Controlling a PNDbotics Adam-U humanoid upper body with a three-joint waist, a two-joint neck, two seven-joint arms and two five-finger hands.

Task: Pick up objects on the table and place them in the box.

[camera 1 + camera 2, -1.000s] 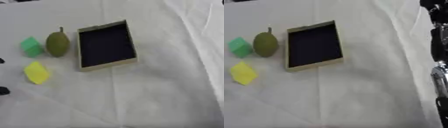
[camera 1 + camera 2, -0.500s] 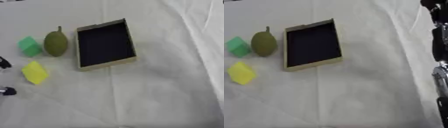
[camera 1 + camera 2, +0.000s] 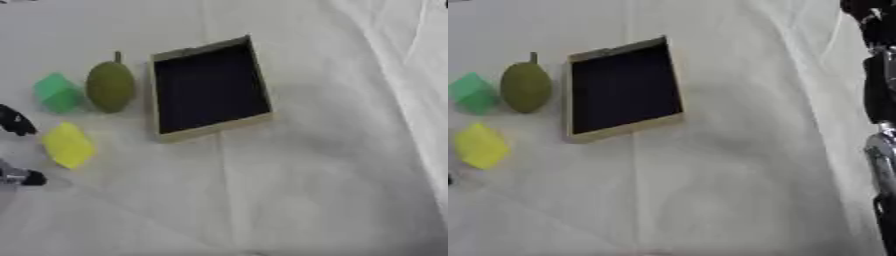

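Note:
A shallow tan box with a dark inside lies on the white cloth, left of the middle. To its left stands an olive-green pear, and a green block is beside the pear. A yellow block lies below them. My left hand shows only as two dark fingertips at the left edge. They are spread apart, one above and one below the yellow block's height, and touch nothing. In the right eye view my right arm runs down the right edge, and its hand cannot be made out.
A white creased cloth covers the table. Its folds rise toward the upper right.
The left hand's fingertips have come a little further in from the left edge toward the yellow block. The objects, the box and the right arm have not moved.

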